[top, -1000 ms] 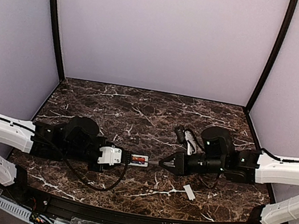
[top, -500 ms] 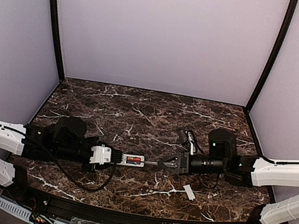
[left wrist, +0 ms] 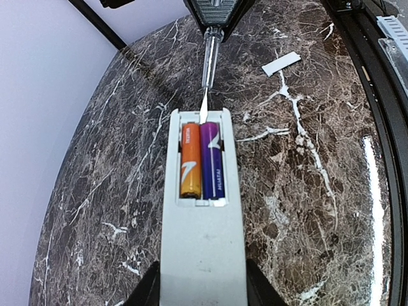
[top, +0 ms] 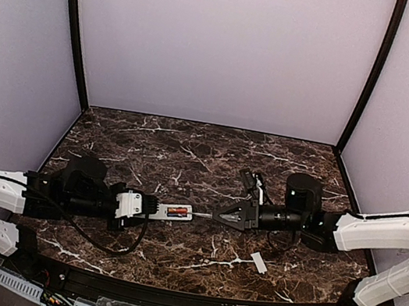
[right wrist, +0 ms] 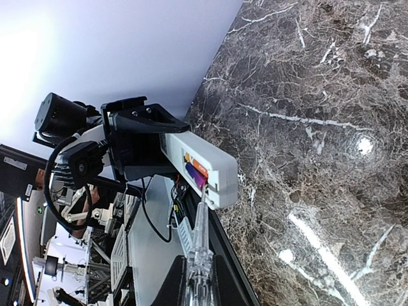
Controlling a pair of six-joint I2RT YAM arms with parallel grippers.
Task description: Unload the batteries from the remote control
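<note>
L gripper point(left wrist: 203, 290) was clamped on the remote control point(left wrist: 201, 223), back side up, recess open. Both batteries point(left wrist: 201, 159) sat side by side inside, one orange, one purple. R gripper point(top: 235, 215) was closed on a screwdriver point(left wrist: 209, 57). Key relation, we judged: shaft & remote's long axis ran in one line, left-right across the table point(top: 188, 158). Blade tip sat at the recess end away from the L fingers, approx at the seam btw the cells, so prying fell to the R arm. The cover point(left wrist: 281, 63) lay well apart. Purple cell had lettering, legible as HUATAI.
</note>
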